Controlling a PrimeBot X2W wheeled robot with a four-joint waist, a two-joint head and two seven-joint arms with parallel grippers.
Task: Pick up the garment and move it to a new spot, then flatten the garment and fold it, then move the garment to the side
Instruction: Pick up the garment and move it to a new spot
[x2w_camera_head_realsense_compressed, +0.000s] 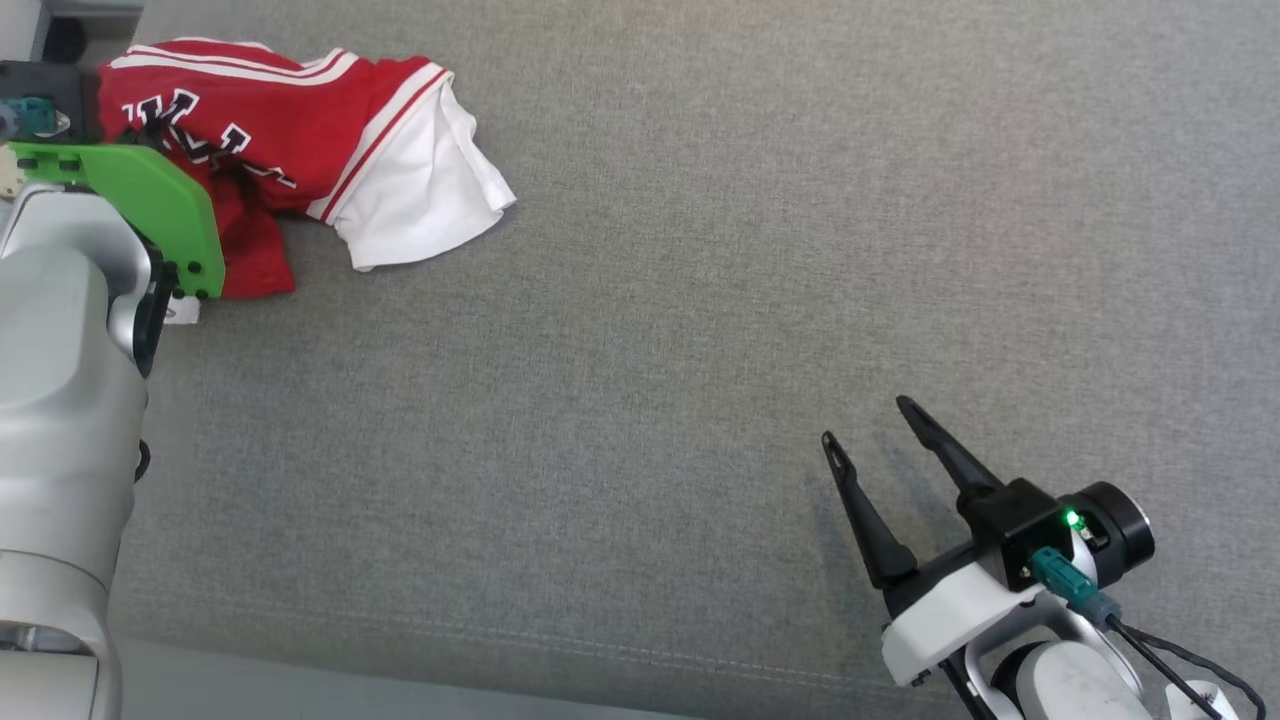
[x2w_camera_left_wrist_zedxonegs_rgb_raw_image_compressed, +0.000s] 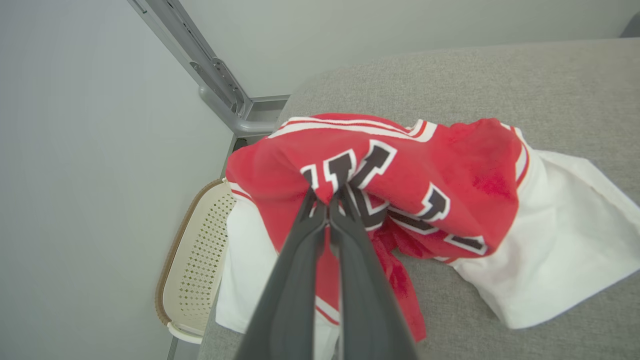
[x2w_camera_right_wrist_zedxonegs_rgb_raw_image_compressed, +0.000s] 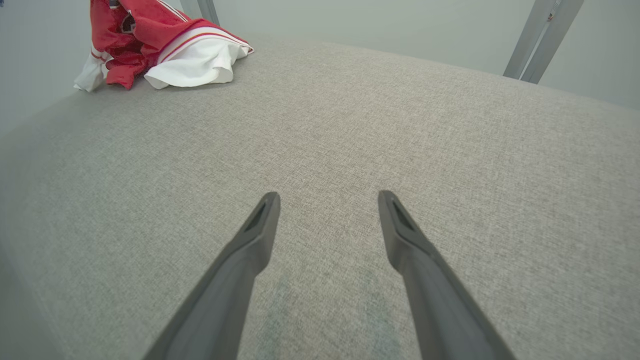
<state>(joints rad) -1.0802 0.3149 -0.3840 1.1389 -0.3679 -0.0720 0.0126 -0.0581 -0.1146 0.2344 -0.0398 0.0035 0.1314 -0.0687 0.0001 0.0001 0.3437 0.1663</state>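
**Item:** red jersey-knit shirt with white sleeves, white-and-red striped trim and black lettering outlined in white (x2w_camera_head_realsense_compressed: 300, 130).

**Location:** the far left corner of the grey woven upholstered surface (x2w_camera_head_realsense_compressed: 650, 300). One white part hangs over the edge, above a cream perforated basket with a brown rim (x2w_camera_left_wrist_zedxonegs_rgb_raw_image_compressed: 195, 260).

**Condition:** crumpled in a heap. The red body is bunched and the lettering creased. A white sleeve is spread flat toward the middle of the surface.

**Left hand (x2w_camera_left_wrist_zedxonegs_rgb_raw_image_compressed: 327, 197):** fingers drawn together, pinching a ridge of red cloth at the lettering.

**Right hand (x2w_camera_head_realsense_compressed: 868, 422):** fingers spread wide and holding nothing. It hovers over bare upholstery, well apart from the shirt.

**Step in hand:** the first one, picking up. The pinch looks made, but most of the shirt lies on the surface, so the lift appears not yet done.

**Next move calls for:** a steady rise that clears the overhanging part from the edge and basket, then a carry toward the open middle. A pinch this small could slip, or gather only one layer.
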